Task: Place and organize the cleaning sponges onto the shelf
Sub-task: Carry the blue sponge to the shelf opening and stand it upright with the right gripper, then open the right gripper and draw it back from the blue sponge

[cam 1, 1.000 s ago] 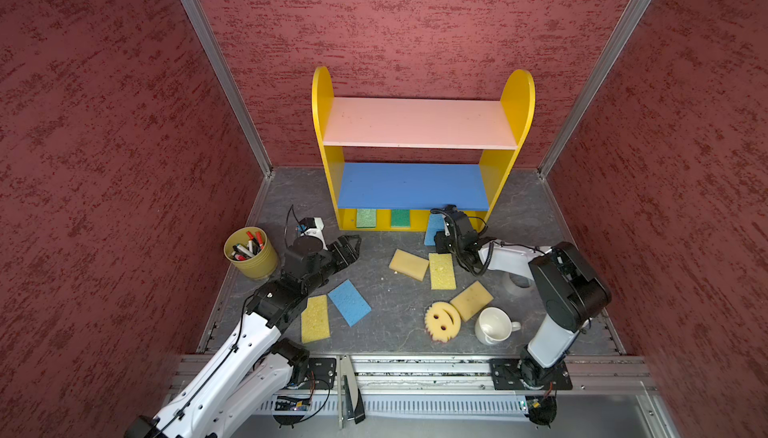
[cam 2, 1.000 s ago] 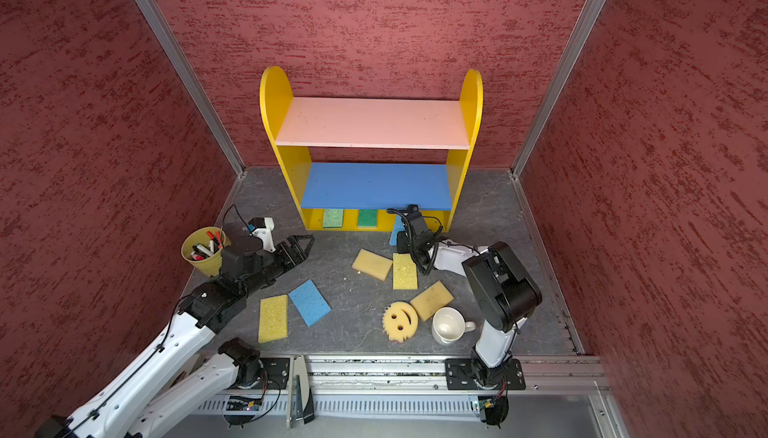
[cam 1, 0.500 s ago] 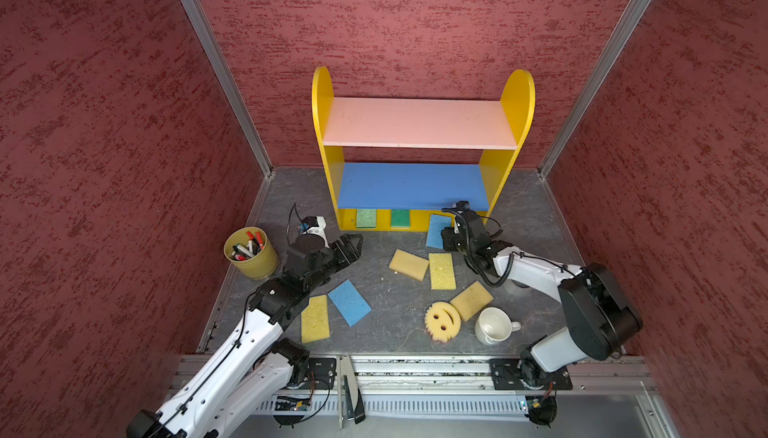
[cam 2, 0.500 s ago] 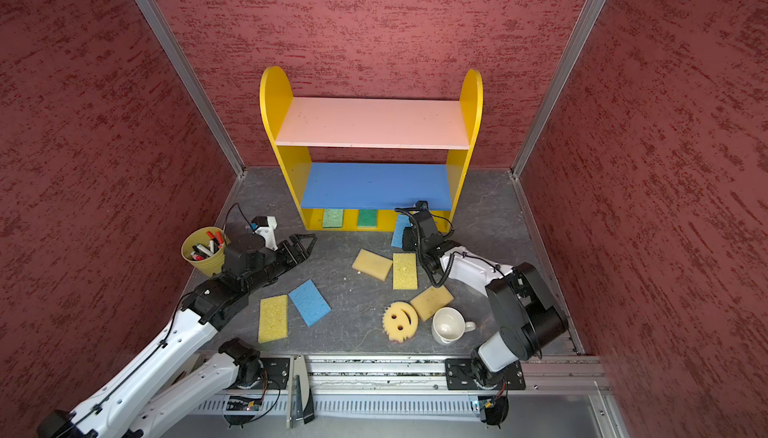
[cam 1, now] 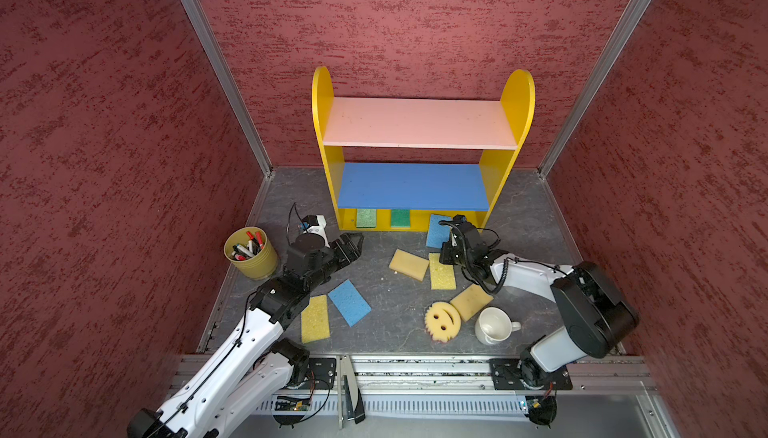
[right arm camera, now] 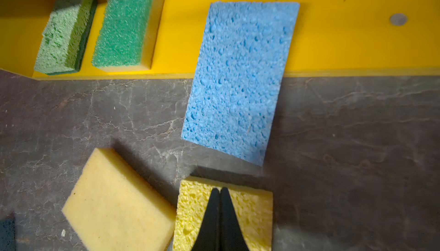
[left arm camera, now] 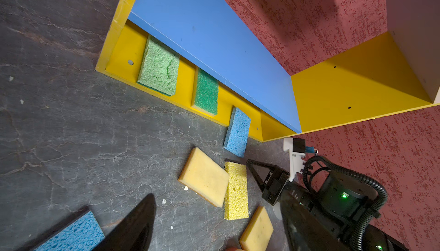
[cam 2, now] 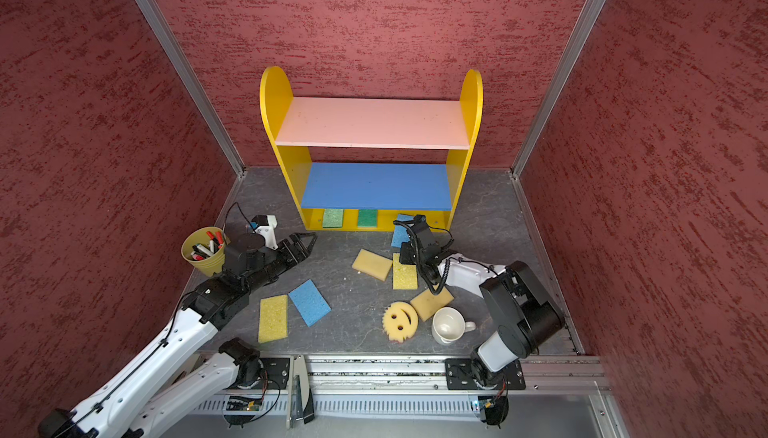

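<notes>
Blue porous rectangular sponge lay half on the yellow base of the wooden shelf, half on the grey bench, probably awaiting a nudge inward. Right tool, pressed together, hung over a yellow rectangular sponge; left tool spread, empty.

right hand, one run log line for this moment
right hand: shut, empty, over yellow sponge | blue sponge: partly on shelf base | left hand: open
</notes>
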Controlling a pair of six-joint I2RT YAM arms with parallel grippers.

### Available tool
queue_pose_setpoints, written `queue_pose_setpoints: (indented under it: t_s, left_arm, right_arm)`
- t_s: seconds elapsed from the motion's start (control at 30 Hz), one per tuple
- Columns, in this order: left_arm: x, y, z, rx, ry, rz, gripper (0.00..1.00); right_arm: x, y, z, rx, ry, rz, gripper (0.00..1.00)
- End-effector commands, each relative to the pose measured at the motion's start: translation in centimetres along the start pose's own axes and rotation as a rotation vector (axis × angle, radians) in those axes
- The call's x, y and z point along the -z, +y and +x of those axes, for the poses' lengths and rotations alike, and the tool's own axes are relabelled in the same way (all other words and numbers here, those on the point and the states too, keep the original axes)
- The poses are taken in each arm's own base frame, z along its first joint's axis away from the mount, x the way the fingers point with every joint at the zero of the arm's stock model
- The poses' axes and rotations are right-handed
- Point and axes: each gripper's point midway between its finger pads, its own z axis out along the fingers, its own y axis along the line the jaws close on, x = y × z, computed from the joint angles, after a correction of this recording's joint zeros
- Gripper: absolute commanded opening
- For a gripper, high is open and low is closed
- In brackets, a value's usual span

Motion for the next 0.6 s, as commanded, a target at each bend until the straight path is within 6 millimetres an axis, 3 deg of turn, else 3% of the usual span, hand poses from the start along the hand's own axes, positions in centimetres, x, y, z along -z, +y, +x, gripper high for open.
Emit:
queue_pose_setpoints:
  t_s: [0.0, 0.57]
  left_arm:
    - [0.2, 0.2, -0.3, -0.001, -0.016, -0.005, 0.82]
    - [0.2, 0.3, -0.6, -0.002, -0.022, -0.013, 0.82]
  right_arm:
    - [-0.8, 0.4, 0.3, -0.024, 0.000, -0.021, 0.00]
    - [-4.4, -1.2, -0.5, -0.041, -0.080, 0.058, 0.00]
